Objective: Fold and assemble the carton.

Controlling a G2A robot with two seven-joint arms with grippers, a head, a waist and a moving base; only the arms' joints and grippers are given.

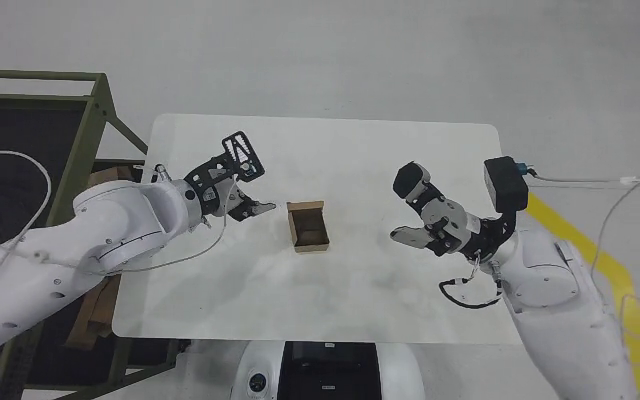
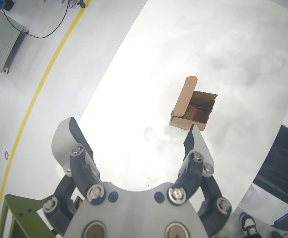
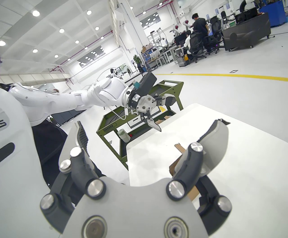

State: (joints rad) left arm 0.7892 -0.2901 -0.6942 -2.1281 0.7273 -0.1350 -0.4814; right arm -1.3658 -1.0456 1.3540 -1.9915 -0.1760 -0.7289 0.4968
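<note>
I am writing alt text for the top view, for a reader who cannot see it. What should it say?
A small brown carton stands open-topped near the middle of a white table, touched by neither gripper. The left gripper and the right gripper are open on either side of it, the left one nearer.

Bright, even light falls from rows of round ceiling lamps [image 3: 36, 13] high over the hall. Under my left wrist the white worktop [image 2: 135, 101] glares hard, washed almost blank near its edge and mottled grey farther in. The carton [image 2: 198, 108] is dim inside and throws only a faint shadow. Both wrist views bend straight lines towards their borders: the yellow floor line [image 2: 46, 74] curves.
</note>
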